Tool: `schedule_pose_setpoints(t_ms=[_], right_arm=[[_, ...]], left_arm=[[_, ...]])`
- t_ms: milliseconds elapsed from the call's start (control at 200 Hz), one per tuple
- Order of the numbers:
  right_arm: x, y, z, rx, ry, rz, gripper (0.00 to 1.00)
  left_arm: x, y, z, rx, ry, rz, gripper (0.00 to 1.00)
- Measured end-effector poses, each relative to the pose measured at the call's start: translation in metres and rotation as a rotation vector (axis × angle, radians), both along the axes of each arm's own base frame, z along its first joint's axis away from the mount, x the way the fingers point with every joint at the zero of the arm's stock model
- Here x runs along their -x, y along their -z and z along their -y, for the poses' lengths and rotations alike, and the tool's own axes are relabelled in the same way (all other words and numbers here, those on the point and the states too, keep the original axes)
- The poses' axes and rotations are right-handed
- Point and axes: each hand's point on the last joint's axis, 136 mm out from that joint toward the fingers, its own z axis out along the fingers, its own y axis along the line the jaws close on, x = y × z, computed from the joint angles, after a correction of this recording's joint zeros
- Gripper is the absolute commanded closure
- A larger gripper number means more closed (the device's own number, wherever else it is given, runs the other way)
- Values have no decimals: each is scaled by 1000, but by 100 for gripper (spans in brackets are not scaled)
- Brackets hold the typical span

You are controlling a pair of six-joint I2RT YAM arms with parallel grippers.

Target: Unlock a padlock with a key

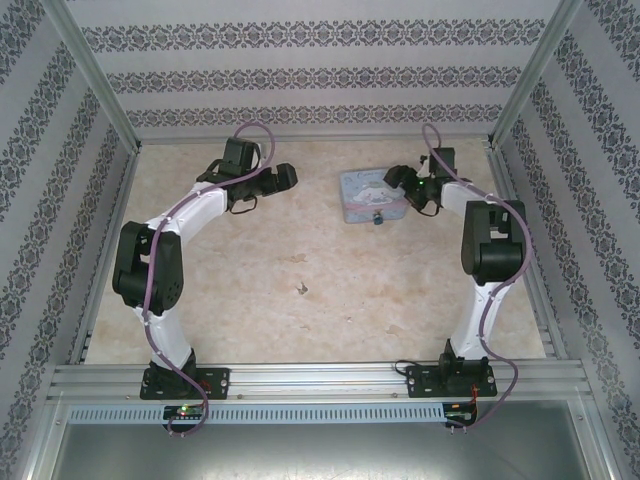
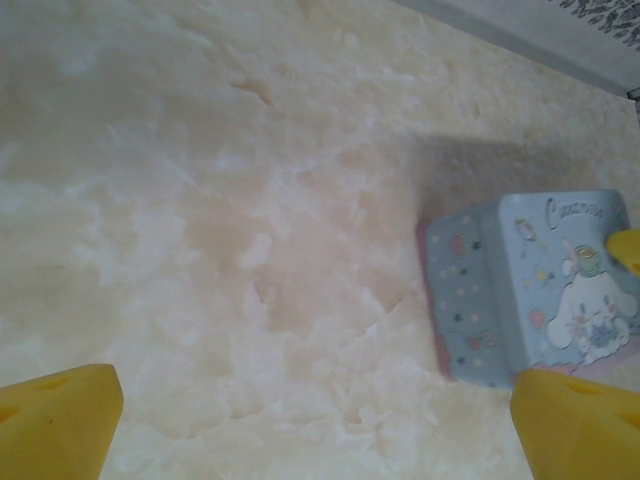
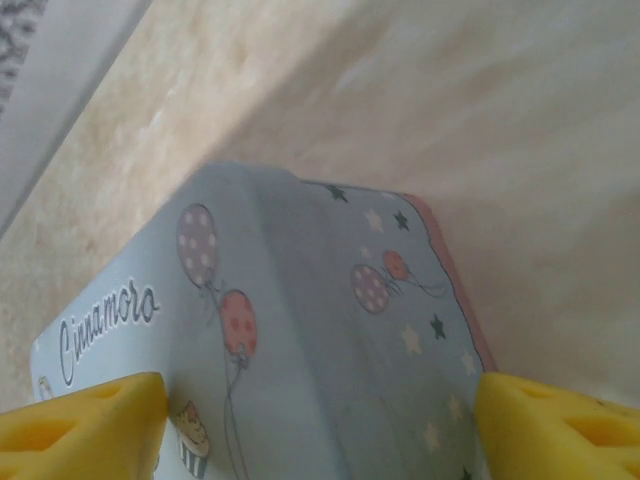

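Early stage, I'd say: nothing of the unlocking is done as far as I can see. My left tool (image 2: 315, 435) is fully open, yellow pads far apart, holding nothing, hovering over bare pale marbled worktop (image 1: 320, 300). My right tool (image 3: 320, 435) has its jaws wide too, yellow pads straddling a corner of the light-blue cartoon-printed tin box (image 3: 300, 330). One pad is on the lid side, the other by the wall printed with stars. I see no firm clamp on the tin, and I cannot tell whether the pads touch it. The small dark padlock (image 1: 378, 220) sits just beside the right tool, at the tin's edge nearest the arm bases. In the overhead view it is a little below that tool and well apart to the right of the left tool. It reads as a tiny dark blob with a bluish tint, touching the tin's front. It is too small to tell whether the shackle is closed or passes through a hasp. The slim brownish key I cannot pick out at this size, and neither tool has it. Left to do, my guess: steady the tin, fetch the key, seat it in the padlock, turn it, free the shackle.
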Motion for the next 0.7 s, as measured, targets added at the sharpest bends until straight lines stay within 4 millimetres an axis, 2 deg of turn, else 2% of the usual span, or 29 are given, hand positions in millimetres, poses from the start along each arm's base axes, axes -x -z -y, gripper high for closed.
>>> schedule_pose_setpoints(t_ms=[85,220,325,395,475,595,699], right_arm=[[15,-4,-31,0,-62,1,22],[39,-10,-95,2,-194,13,21],[56,-16,-128,14,-260,21,20],[60,-23,-132,17,-267,31,20],[56,-30,-124,19,-247,46,20],[53,-28,-117,21,-223,37,20],[55,-29,-121,14,-226,31,20]], left_arm=[[4,6,3,10,3,-14,0],[13,25,2,20,-5,-56,0],[19,35,2,29,-9,-83,0],[19,36,4,41,-10,-82,0],[19,37,5,56,-12,-80,0],[20,38,8,80,-11,-81,0],[21,41,10,95,-13,-86,0]])
